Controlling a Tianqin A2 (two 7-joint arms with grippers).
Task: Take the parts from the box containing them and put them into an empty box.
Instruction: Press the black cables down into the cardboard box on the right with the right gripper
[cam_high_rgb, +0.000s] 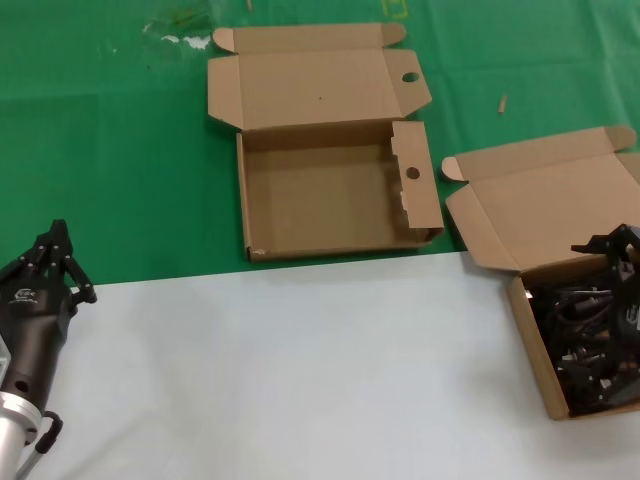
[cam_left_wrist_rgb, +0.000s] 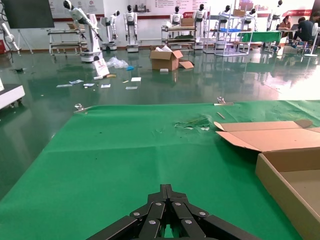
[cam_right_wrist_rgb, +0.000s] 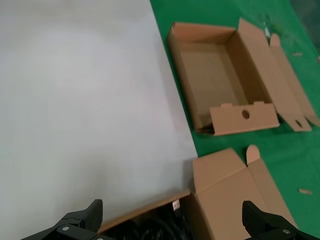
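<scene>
Right gripper (cam_high_rgb: 610, 300): jaws wide, over power cords (cam_high_rgb: 590, 340) in plain box (cam_high_rgb: 528, 320), near right. Holed box (cam_high_rgb: 330, 245): far centre. Left gripper (cam_high_rgb: 55, 250): near left, jaws closed.

Left arm sits low at the robot's near left, forearm angled up and away from the body, its left gripper (cam_high_rgb: 58, 255) pointing forward with the black fingers drawn together to a closed tip and nothing between them. Over on the far right, the right gripper (cam_high_rgb: 612, 262) hangs with its wrist tipped downward, and in the right wrist view its two fingertips (cam_right_wrist_rgb: 82, 219) stand spread wide apart, jaws fully parted and holding nothing
</scene>
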